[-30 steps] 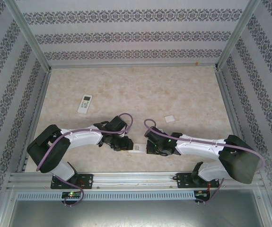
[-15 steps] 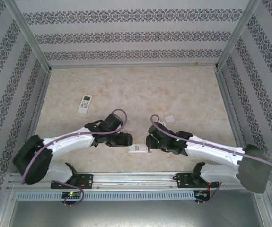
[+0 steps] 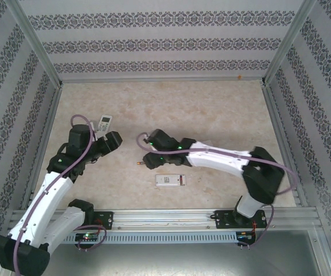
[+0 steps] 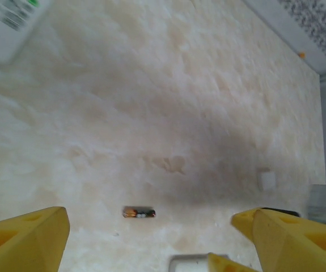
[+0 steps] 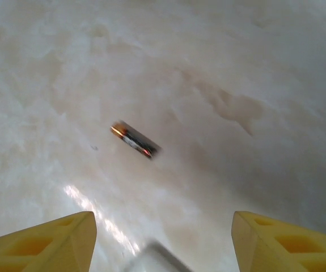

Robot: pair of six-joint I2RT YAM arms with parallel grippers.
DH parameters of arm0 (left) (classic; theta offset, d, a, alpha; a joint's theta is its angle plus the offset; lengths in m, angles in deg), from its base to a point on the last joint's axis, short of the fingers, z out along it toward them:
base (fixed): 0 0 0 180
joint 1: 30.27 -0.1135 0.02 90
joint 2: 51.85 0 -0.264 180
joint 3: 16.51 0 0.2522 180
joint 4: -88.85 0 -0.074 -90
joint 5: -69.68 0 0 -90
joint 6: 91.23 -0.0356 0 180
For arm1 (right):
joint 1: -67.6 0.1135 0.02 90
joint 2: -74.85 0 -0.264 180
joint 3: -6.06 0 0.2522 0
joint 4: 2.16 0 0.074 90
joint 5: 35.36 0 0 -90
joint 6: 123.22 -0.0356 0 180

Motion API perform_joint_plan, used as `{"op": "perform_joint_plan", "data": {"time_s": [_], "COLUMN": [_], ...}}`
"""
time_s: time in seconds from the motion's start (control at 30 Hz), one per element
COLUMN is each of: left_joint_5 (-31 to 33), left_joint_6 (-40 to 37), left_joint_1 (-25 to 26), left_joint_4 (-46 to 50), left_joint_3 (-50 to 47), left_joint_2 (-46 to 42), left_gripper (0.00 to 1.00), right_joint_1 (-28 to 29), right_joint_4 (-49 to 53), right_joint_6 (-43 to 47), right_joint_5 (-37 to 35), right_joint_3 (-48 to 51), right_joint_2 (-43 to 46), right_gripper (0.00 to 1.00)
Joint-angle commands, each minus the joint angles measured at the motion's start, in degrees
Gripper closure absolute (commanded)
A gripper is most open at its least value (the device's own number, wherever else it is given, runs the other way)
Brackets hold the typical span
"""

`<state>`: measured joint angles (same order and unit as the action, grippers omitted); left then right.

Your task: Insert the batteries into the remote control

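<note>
Step in hand, as judged: pick-up of a loose battery (image 3: pixel 140 164), ahead of loading into the remote control (image 3: pixel 170 180).

Position of battery: left of centre in the top view, flat on the table (image 3: pixel 211 109), just up and left of the remote control and apart from it. In the right wrist view, at centre-left of frame, on a diagonal, gold end toward the upper left. In the left wrist view, low in the frame, left of centre.

State of right gripper (image 3: pixel 148 160): spread wide, nothing held. Just right of the battery in the top view, not touching it. Yellow fingers (image 5: pixel 43 246) at the lower corners of the right wrist view, battery above and between them.

State of left gripper (image 3: pixel 110 141): likewise spread wide, nothing held. At the left of the top view, just below a second remote (image 3: pixel 105 122), well apart from the battery.

Condition of the remote control's battery compartment: cannot tell.

Next move, as judged:
1. Turn the right wrist to set the fingers across the battery's thin body, not along its length.
2. Centre the battery between the fingers.
3. Lower until the fingertips flank it close to the table.
4. Close gently; expect rolling on the smooth surface.
5. Note the gold end for polarity before carrying to the remote control.
</note>
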<state>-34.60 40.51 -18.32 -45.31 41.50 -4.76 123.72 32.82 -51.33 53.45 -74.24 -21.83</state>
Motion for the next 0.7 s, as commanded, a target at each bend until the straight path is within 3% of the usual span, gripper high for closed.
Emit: {"op": "perform_joint_plan", "data": {"time_s": [0.0,0.23,0.6,0.67], "left_joint_5": [0.3,2.1,0.6,0.5], "left_joint_6": [-1.7,0.6,1.6,1.4], "left_joint_1": [-2.1,-2.4,-2.5,-2.5], "left_joint_4": [4.6,5.0,3.7,3.6], "left_joint_3": [2.1,-0.3,-2.7,-2.5], "left_joint_2": [-2.2,-6.6,-7.1,-6.7], "left_gripper": [0.13,0.12,0.11,0.11], "right_joint_1": [1.8,1.2,1.2,1.1], "right_joint_4": [3.6,11.9,15.8,16.6], "right_joint_6": [8.3,14.9,16.6,16.8], "right_joint_5": [3.4,3.4,2.4,0.3], "right_joint_3": [-6.0,-20.4,-22.0,-22.2], "right_joint_2": [-7.2,-21.9,-25.9,-26.3], "right_gripper": [0.35,0.38,0.49,0.56]}}
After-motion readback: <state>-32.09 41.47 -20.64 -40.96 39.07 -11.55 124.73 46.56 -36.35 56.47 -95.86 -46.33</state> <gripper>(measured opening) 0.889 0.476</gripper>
